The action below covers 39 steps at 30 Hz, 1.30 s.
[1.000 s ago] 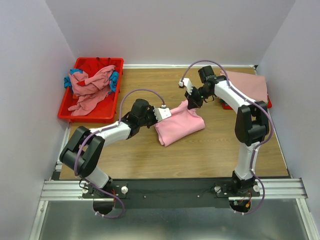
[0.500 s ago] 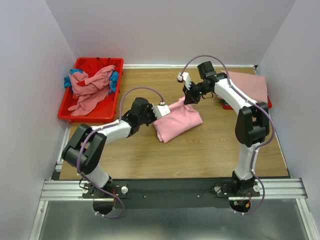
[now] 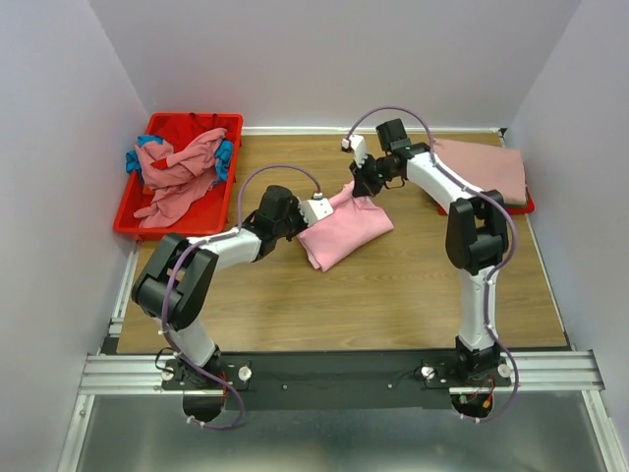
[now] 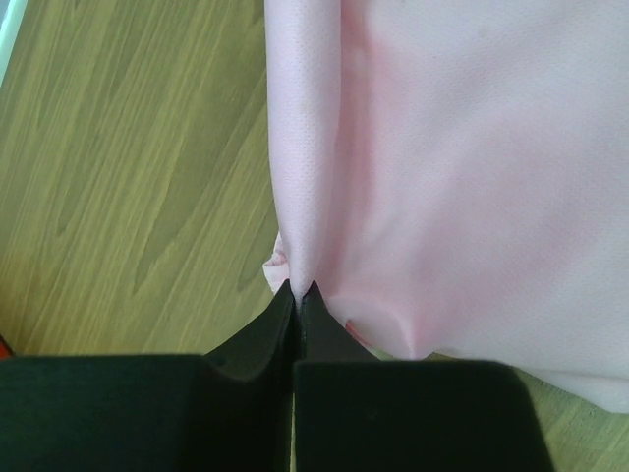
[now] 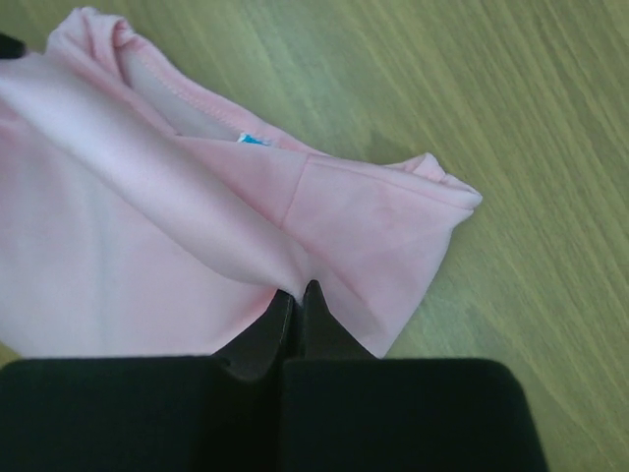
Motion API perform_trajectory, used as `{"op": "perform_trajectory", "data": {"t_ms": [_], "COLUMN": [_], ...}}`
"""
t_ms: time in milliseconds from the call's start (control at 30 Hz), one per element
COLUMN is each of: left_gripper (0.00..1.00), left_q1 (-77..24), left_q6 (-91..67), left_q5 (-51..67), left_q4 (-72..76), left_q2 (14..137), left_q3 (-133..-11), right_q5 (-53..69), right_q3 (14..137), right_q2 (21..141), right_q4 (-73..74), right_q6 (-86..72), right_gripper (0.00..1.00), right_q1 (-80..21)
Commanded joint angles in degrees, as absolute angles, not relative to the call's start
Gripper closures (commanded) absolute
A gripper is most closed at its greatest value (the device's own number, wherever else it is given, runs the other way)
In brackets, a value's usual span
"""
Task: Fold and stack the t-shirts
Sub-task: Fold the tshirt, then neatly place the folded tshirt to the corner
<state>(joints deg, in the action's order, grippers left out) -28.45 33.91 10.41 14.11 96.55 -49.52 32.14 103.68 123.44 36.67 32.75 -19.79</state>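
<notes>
Cloth fills the red bin at the table's back left corner. A loose heap of dusty rose shirts lies crumpled across it, and teal cloth shows from under the heap at both of the bin's side walls. Whether the red at the bin's back wall is fabric or plastic cannot be told.

To the right of the bin, apart from it, the pink t-shirt lies folded on the bare wood. The left gripper sits between the bin and this shirt, its jaws pressed together on the shirt's bin-side edge; its wrist view shows a fold of pink cloth running into the tips. The right gripper is pinched on the shirt's back corner, on the side away from the bin, with the cloth pulled up into a ridge at its tips.

Across the table from the bin, a folded dusty rose shirt lies flat. A red edge shows under it; what that is cannot be told.
</notes>
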Motion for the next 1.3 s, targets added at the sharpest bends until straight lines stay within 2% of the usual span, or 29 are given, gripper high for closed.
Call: {"op": "perform_trajectory", "data": {"t_ms": [0, 100, 133, 167, 200, 233, 300, 333, 367, 400, 533, 700, 833, 1033, 1267], "left_gripper": [1.0, 1.0, 1.0, 0.94, 0.65, 0.55, 0.43, 0.31, 0.12, 0.05, 0.05, 0.05, 0.06, 0.06, 0.06], "left_q1": [-27.95, -27.6, -27.51, -27.51, -26.99, -26.72, -26.02, -25.84, -25.75, -25.75, -25.31, -24.52, -24.17, -23.99, -23.99], "left_q6": [32.52, 30.51, 29.45, 28.14, 23.51, 21.47, 17.16, 15.14, 14.25, 13.54, 10.64, 6.07, 2.73, 0.35, -2.02], "left_q5": [7.13, 3.79, 0.56, -2.34, -4.9, -10.23, -15.89, -17.13, -18.1, -18.98, -20.39, -14.52, -10.29, -3.35, 3.34], "left_q4": [15.73, 16.26, 16.43, 16.52, 16.26, 14.43, 13.02, 11.7, 11.69, 11.69, 11.17, 6.08, 1.41, 0.36, -2.02], "left_q2": [97.82, 98.52, 99.31, 99.66, 100.1, 100.98, 101.42, 100.56, 99.68, 98.54, 90.29, 80.0, 67.55, 49.52, 39.21], "left_q3": [-50.71, -51.41, -52.37, -53.08, -54.13, -56.84, -59.23, -60.63, -60.73, -60.73, -60.82, -60.03, -54.35, -43.08, -37.8], "right_q5": [27.87, 23.13, 20.85, 19.26, 17.51, 13.84, 9.52, 5.49, 3.97, 2.56, 4.37, 17.9, 28.36, 32.07, 36.03], "right_q3": [106.96, 106.96, 107.05, 107.05, 106.96, 107.48, 107.67, 107.75, 107.58, 107.14, 103.2, 96.26, 92.03, 94.04, 97.29], "right_q2": [126.65, 128.05, 128.32, 128.41, 128.58, 128.67, 128.41, 127.89, 127.36, 126.92, 122.62, 119.01, 118.39, 124.26, 128.93], "right_q4": [32.26, 27.61, 25.68, 24.36, 23.13, 21.55, 19.87, 18.38, 17.85, 17.23, 16.52, 17.66, 19.42, 22.67, 26.45], "right_q6": [27.08, 21.63, 20.4, 17.0, 15.05, 13.55, 8.37, 5.91, 5.19, 4.4, 3.25, 2.98, 4.04, 5.09, 5.45], "right_gripper": [0.98, 0.93, 0.81, 0.69, 0.63, 0.56, 0.45, 0.37, 0.32, 0.27, 0.15, 0.14, 0.07, 0.06, 0.07], "right_q1": [-20.3, -20.65, -20.74, -20.83, -20.92, -21.18, -21.36, -21.36, -21.36, -21.27, -21.1, -19.34, -16.45, -12.84, -12.83]}}
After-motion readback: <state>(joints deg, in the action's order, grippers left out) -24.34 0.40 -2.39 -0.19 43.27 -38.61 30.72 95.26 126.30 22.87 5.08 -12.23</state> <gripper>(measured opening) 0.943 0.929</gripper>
